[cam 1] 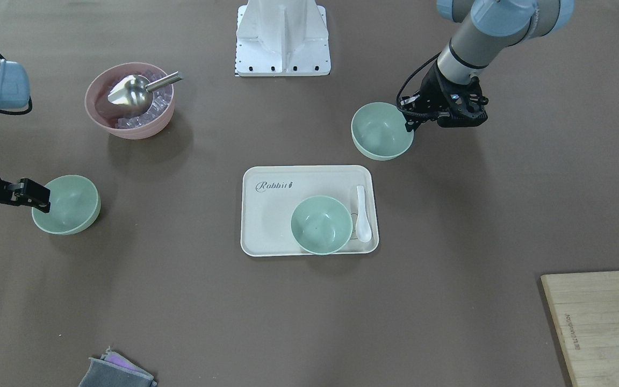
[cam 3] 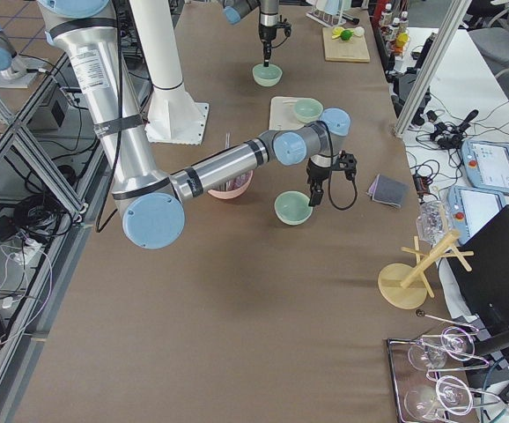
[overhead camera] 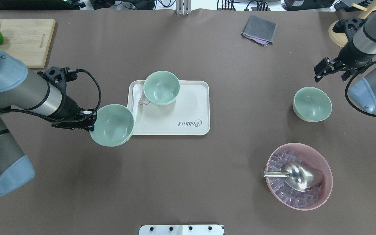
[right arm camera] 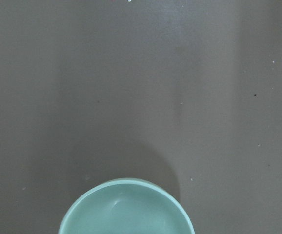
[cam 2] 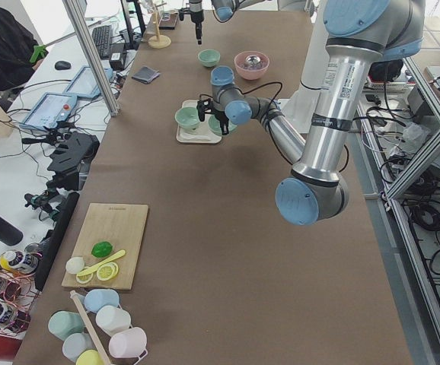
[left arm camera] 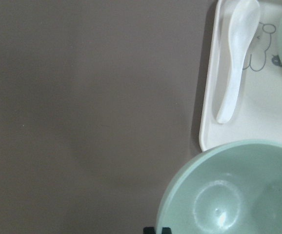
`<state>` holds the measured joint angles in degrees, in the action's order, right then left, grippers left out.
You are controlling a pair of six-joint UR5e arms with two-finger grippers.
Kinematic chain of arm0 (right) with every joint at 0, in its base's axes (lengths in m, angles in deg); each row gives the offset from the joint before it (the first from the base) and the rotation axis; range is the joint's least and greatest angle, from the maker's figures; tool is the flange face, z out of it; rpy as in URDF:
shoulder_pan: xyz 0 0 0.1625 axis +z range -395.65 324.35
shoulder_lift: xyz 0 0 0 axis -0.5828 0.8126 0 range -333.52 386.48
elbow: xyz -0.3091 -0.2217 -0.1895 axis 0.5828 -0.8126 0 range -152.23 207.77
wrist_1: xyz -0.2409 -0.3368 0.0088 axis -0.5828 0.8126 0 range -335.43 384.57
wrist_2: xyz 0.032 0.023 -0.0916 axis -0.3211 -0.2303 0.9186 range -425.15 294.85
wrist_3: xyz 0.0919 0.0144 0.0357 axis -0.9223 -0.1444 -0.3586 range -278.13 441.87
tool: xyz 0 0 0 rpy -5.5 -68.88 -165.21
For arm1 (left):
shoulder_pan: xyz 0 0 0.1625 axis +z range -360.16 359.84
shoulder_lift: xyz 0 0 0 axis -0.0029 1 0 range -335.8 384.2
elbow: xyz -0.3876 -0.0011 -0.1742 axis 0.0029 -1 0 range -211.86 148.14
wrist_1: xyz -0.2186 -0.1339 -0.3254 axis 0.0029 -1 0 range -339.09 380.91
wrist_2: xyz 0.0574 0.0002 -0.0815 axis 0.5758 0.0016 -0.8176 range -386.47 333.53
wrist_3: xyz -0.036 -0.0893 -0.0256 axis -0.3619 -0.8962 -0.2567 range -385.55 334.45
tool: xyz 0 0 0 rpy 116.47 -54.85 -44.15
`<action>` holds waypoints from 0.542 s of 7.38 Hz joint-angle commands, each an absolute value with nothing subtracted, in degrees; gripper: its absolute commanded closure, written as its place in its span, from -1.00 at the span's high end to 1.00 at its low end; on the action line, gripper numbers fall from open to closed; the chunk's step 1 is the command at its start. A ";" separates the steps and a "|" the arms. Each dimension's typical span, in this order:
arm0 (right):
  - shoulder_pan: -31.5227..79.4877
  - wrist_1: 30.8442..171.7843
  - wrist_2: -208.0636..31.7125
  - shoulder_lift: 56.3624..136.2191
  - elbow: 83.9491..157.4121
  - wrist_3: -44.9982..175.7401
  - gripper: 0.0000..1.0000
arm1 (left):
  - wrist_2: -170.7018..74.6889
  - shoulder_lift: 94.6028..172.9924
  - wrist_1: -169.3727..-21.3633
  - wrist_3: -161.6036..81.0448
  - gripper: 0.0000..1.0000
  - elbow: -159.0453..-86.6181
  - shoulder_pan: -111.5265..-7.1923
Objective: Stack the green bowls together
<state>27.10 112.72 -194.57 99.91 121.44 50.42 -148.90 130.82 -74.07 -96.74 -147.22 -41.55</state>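
left gripper (overhead camera: 92,122) — pinched on the rim of left bowl (overhead camera: 112,125), raised at the tray (overhead camera: 175,117) corner. first stacking, i judge: you carry it over tray bowl (overhead camera: 161,87), centre, lower in. right gripper (cam 1: 38,197) — at right bowl (cam 1: 67,205) rim; spread open.

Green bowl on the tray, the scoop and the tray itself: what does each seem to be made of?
Green bowl: probably plastic, matte; even colour, soft sheen. Scoop: polished metal; mirror-like highlights. Tray: likely plastic or melamine, matte cream, printed lettering.
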 commanded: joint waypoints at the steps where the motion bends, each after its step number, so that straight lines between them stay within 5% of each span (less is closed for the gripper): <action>1: 26.58 102.14 -194.35 102.93 116.39 50.50 1.00 | -149.08 136.94 -68.32 -96.74 -1.00 -145.52 -42.88; 4: 24.48 99.19 -194.53 106.28 115.84 49.88 0.97 | -149.08 140.04 -68.03 -96.83 -1.00 -142.79 -43.76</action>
<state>25.27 99.87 -194.47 105.07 116.03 50.02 -149.08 138.86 -68.27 -96.76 -143.81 -43.46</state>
